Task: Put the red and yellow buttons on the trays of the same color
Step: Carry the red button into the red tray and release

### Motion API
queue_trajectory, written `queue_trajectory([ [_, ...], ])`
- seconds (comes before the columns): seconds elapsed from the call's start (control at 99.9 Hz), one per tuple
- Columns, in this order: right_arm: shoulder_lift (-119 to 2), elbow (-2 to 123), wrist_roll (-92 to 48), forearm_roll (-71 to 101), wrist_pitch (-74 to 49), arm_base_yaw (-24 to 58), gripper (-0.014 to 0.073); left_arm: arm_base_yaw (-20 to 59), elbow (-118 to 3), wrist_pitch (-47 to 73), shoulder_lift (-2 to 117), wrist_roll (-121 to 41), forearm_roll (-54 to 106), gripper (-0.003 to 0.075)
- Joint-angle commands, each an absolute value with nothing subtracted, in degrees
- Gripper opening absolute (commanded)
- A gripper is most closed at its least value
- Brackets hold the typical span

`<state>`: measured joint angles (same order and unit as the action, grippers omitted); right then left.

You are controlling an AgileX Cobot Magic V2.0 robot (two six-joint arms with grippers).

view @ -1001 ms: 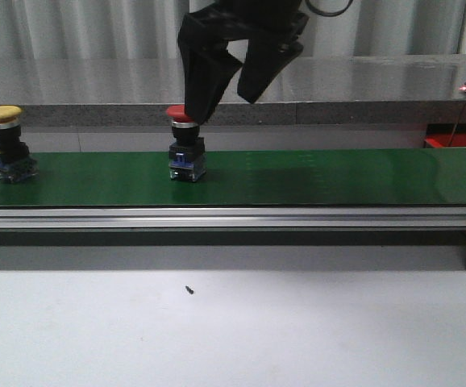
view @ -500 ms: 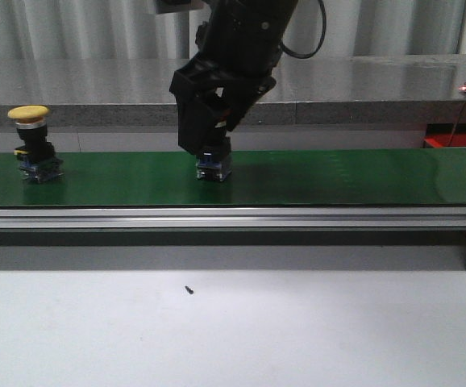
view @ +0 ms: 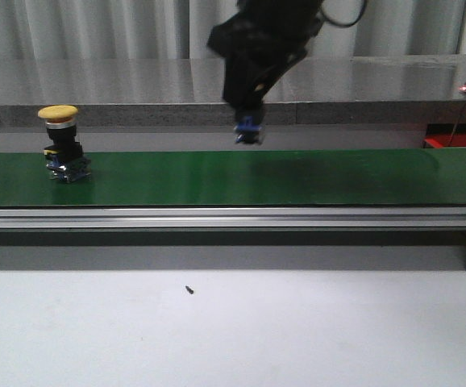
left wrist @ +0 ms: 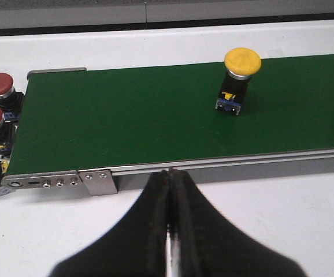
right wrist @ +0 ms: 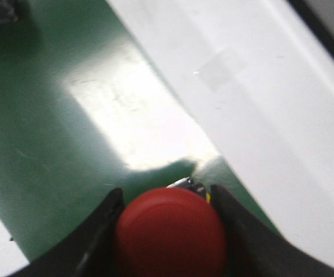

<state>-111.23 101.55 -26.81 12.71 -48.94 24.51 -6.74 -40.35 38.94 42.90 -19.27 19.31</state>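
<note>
Presently the right gripper is clamped on the red mushroom-head push button, jaws narrowed against both sides of its cap, holding it lifted clear above the green conveyor belt, apparently for carrying to a matching tray; a red tray is partly visible. The yellow mushroom-head push button stands upright on the belt, well apart. The left gripper is fully closed, empty, beside the belt.

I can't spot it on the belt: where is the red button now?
In the front view, the red button hangs above the green belt, clamped in the right gripper, right of the yellow button.
</note>
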Motion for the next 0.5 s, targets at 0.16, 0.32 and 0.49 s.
queue_trajectory([
  [0.16,-103.21,103.31,-25.0,13.02,-49.79,8.03,0.0057,-6.35,-41.93,34.85,42.68,-19.09,20.33,-0.002],
  [0.32,-103.46,102.63,-24.89,13.02,-50.6,-1.55,0.0057,-6.35,-41.93,34.72,42.68,-19.09,20.33,-0.002],
  [0.49,-103.92,99.85,-24.89,13.02,-48.51,-9.52,0.0057,-6.35,-41.93,34.42,42.68,-19.09,20.33,-0.002],
])
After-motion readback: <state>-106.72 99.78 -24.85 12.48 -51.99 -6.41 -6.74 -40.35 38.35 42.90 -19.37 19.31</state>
